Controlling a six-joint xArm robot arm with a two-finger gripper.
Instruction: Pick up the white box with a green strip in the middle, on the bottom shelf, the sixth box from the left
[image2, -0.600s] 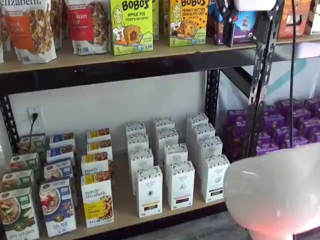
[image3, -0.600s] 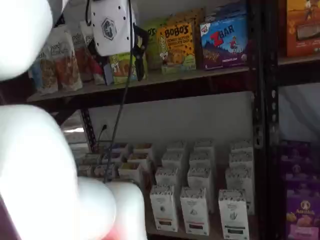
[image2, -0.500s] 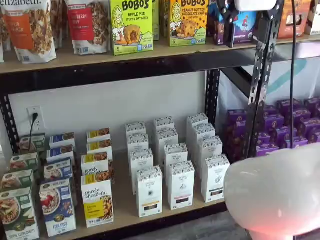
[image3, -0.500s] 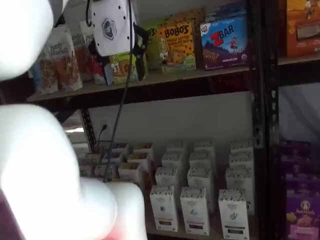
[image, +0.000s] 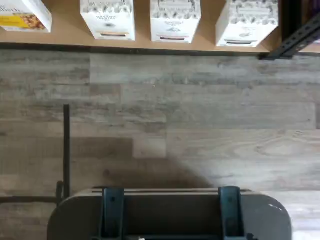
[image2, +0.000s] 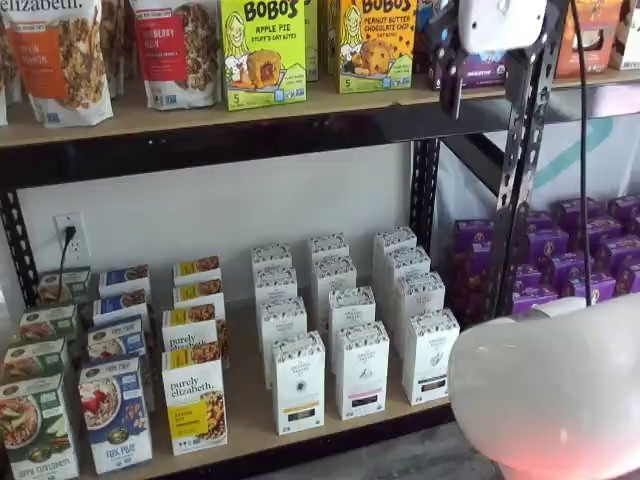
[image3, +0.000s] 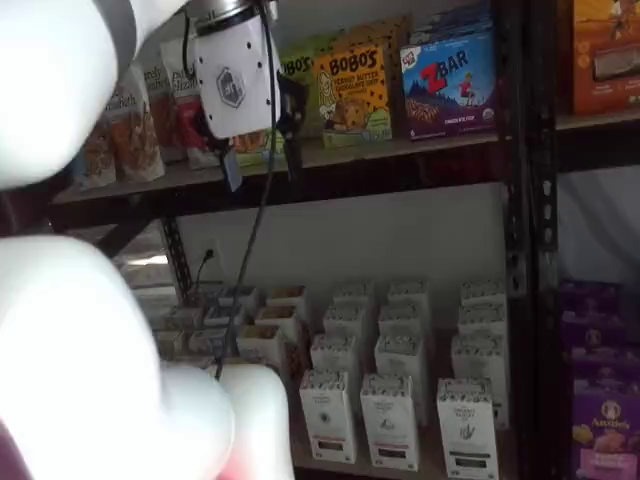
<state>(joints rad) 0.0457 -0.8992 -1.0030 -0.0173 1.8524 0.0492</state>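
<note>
- At the upper right of a shelf view, the gripper (image2: 485, 88) hangs in front of the upper shelf (image2: 200, 112), level with the snack boxes there; a black upright (image2: 520, 150) crosses one of its fingers.
- In the upper left of a shelf view the same gripper (image3: 262, 160) shows its white body and two black fingers with a plain gap between them: the jaws stand wide apart with nothing in them.
- A black cable (image3: 245, 260) drops from the gripper toward the lower left of that frame.
- The white box (image2: 430, 357) stands upright at the front of the bottom shelf (image2: 250, 405), right of centre in the lower half of the frame, the rightmost of three white cartons in the front row, with a short dark strip low on its face.
- It shows too at the lower right of centre in a shelf view (image3: 467, 428), and in the wrist view (image: 246, 22), beside the black upright of the rack.
- Identical cartons stand in a row behind it, and a neighbouring white carton (image2: 361, 370) stands just beside it on its left.
- The gripper is well apart from the white box, far above it.
- The wrist view looks down on a grey wood-look floor (image: 200, 115) and on a dark mount (image: 170, 215) with teal brackets.
- The arm's white rounded casing (image2: 550, 390) fills the lower right corner of a shelf view.
</note>
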